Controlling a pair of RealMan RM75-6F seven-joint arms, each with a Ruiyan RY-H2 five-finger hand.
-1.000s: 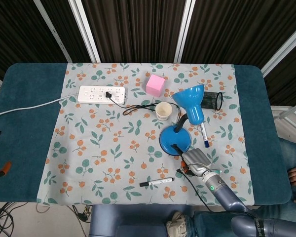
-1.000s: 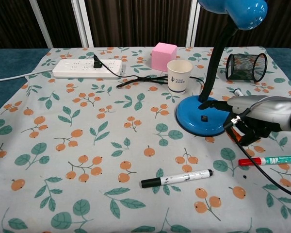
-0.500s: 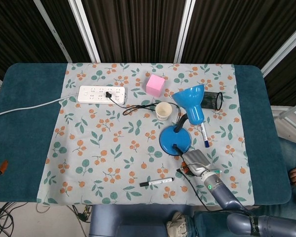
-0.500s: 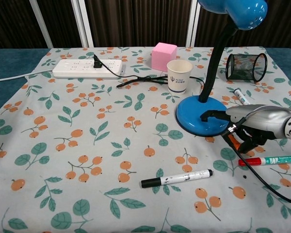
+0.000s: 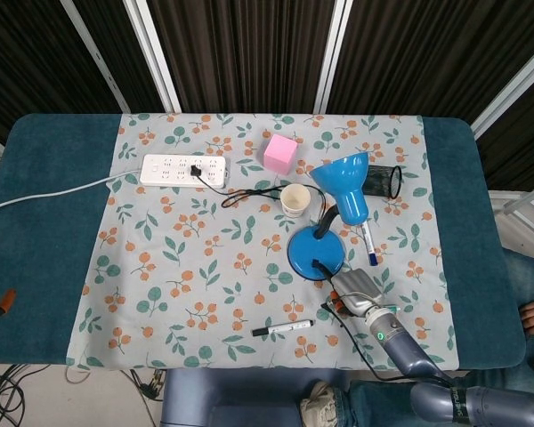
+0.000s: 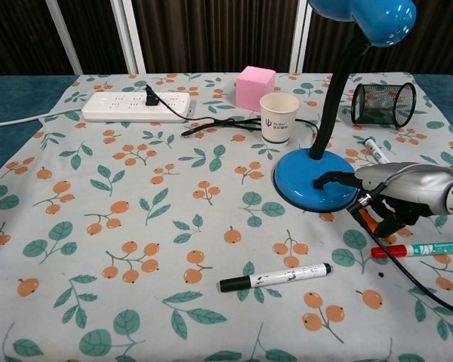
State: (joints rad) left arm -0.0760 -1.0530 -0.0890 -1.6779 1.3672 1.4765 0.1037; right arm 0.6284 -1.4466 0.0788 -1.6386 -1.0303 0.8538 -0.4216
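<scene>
A blue desk lamp stands right of centre, its round base [image 5: 313, 253] [image 6: 308, 190] on the flowered cloth and its shade [image 5: 347, 183] tilted up. My right hand [image 5: 357, 288] [image 6: 409, 188] lies just right of the base. One dark fingertip [image 6: 323, 180] reaches out and rests on the top of the base, while the other fingers are curled under and hold nothing. A black cable runs beneath the hand. Part of my left hand shows at the left edge of the head view.
A black marker [image 5: 282, 328] [image 6: 275, 277] lies near the front edge and a red-capped marker [image 6: 419, 248] beside my right hand. Further back are a paper cup [image 6: 278, 118], a pink cube [image 6: 255, 87], a white power strip [image 6: 136, 106], a mesh pen holder [image 6: 383, 103] and a blue pen [image 5: 368, 243].
My right hand has come down and slightly toward the front, and its already outstretched finger has come down with it onto the lamp's base. My left hand also moved slightly, toward the left edge; nothing else moved.
</scene>
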